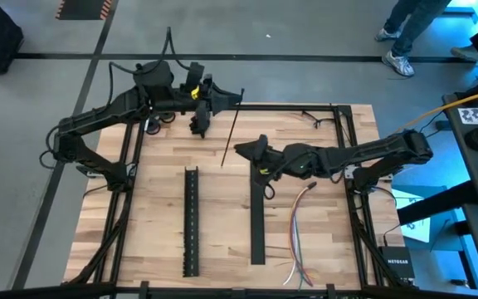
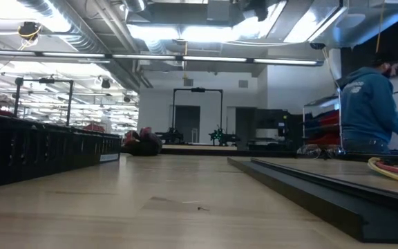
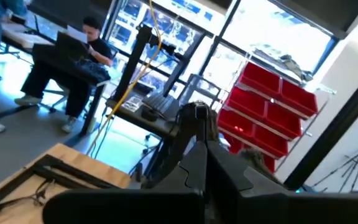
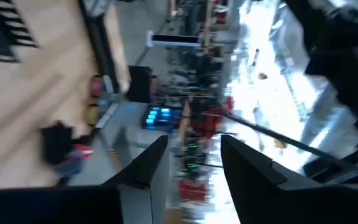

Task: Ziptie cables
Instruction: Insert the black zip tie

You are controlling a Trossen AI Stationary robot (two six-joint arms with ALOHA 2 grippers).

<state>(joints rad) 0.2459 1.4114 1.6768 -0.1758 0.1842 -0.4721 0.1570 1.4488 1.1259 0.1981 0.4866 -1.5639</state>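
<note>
On the pale wooden counter point(image 1: 222, 208) lie a long black slotted channel point(image 1: 191, 220) and, beside it, a flat black cover strip point(image 1: 258, 218). Right of that strip, near the counter's front edge, sits the loose bundle of cables point(image 1: 299, 237), thin red, white and grey wires. The left hand point(image 1: 222, 100) holds a hair-thin dark ziptie point(image 1: 231, 133) slanting above the channel's far end. The right hand point(image 1: 245, 149), fingers apart, hovers over the strip's far end.
</note>
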